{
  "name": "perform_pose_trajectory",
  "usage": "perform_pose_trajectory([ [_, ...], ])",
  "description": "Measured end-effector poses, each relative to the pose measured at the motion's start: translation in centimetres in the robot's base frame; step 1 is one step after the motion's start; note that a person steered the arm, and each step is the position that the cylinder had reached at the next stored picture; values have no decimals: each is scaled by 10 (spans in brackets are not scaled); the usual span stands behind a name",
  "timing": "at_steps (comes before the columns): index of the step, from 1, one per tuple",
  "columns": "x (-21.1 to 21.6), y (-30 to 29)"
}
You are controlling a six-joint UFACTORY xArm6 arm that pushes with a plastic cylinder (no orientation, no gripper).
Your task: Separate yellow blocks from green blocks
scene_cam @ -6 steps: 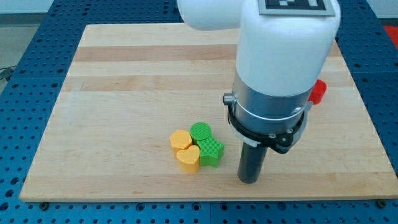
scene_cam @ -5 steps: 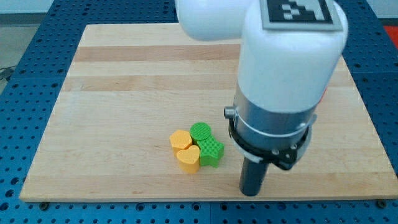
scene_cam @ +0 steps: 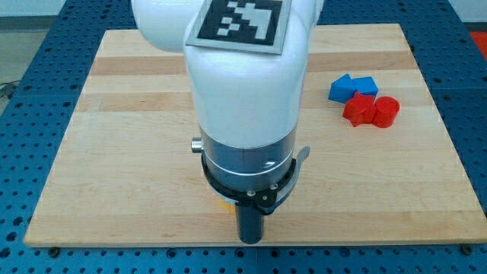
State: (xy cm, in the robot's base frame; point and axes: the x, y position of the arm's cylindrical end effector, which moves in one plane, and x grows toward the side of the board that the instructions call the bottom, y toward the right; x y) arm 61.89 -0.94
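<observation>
1. No fingers on this rig, just a rod, so released or clenched does not apply. My tip sits low at the view's bottom, near the front edge of the desk.
2. Task blocks: only a sliver of a yellow block peeks out just left of the rod, under the arm's collar. Its shape cannot be made out. Green blocks are not visible; the arm body likely hides them. Cannot tell if the tip touches the yellow block or is only just beside it.
3. Risk: with the cluster hidden, a push from here may drag yellow and green together instead of splitting them.
4. Risk: tip is near the desk's front edge; a push toward the view's bottom could send a block off the board.
5. Well apart at the view's upper right: blue blocks, angular, and just below them two red blocks, the right one looks cylindrical. No risk to these from the tip's present spot.
6. Writing: none readable. Only a black-and-white fiducial marker on top of the white arm housing; no brand or text seen.
</observation>
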Motion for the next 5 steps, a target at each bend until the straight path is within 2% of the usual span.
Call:
perform_pose_trajectory([
  [2, -43, -30],
  [5, -136, -58],
])
